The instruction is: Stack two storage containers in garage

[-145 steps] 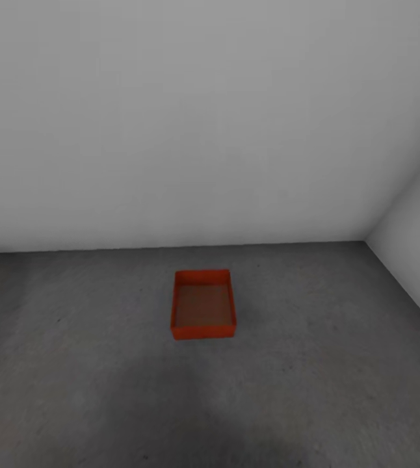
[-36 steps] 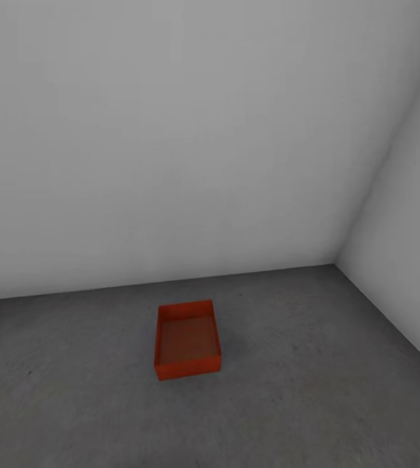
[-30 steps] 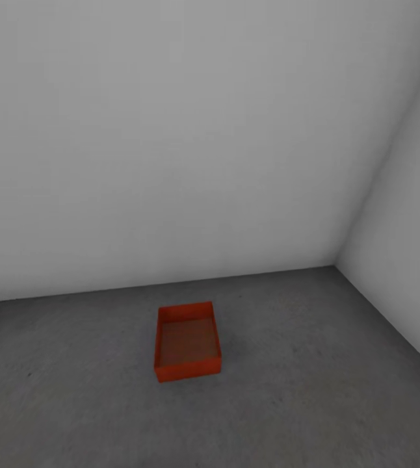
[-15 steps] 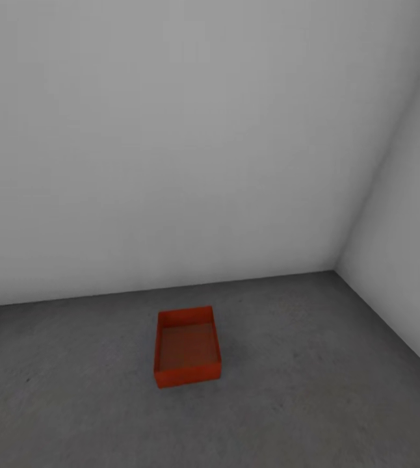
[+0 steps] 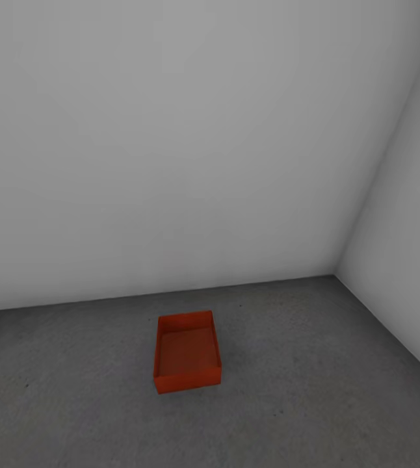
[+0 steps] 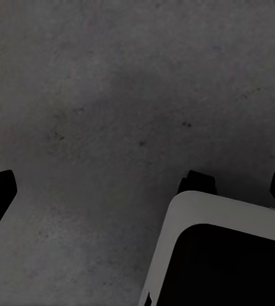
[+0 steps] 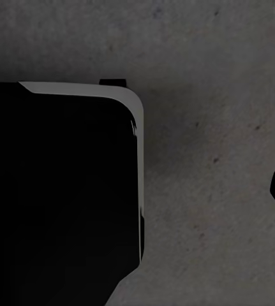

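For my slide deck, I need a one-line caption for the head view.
One orange-red storage container sits open on the garage's grey concrete floor near the corner of two pale walls.

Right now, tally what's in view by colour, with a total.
Orange-red: 1, the storage container, open side up on the floor.
Dark grey: 1, the floor.
Pale grey: 2, the back wall and the side wall.
Total: 4.

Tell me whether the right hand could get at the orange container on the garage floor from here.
Probably not yet. The orange container sits alone on the grey floor, open side up, nothing blocking it, but well ahead of the robot, and no arm shows extended toward it. Driving closer looks necessary.
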Controlling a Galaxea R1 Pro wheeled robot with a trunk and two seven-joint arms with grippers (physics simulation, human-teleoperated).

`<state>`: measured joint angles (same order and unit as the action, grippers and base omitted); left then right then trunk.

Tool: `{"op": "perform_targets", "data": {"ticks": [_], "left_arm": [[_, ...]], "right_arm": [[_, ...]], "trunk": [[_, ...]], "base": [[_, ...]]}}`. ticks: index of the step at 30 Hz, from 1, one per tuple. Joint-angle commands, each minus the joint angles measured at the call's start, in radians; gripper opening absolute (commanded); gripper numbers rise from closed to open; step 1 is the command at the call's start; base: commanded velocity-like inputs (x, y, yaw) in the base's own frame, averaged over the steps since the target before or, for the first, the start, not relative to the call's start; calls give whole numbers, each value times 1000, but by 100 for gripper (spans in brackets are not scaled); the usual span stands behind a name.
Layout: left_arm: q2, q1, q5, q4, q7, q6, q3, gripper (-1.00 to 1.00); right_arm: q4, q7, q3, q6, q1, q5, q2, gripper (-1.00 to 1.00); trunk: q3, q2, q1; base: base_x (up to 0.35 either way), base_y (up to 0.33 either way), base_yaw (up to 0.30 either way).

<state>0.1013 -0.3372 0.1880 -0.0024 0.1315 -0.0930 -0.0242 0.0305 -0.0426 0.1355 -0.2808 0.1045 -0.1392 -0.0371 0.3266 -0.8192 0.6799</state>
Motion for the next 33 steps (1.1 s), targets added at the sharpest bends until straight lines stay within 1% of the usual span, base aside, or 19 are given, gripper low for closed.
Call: {"op": "perform_targets", "data": {"ticks": [1, 33], "left_arm": [[0, -1, 5, 1, 0, -4, -2, 100], [0, -1, 5, 1, 0, -4, -2, 100]], "right_arm": [[3, 0, 9, -6, 1, -10, 0, 100], [3, 0, 9, -5, 1, -10, 0, 100]], "trunk": [[-1, -1, 0], [-52, -1, 0]], "base": [[0, 0, 0], [0, 0, 0]]}}
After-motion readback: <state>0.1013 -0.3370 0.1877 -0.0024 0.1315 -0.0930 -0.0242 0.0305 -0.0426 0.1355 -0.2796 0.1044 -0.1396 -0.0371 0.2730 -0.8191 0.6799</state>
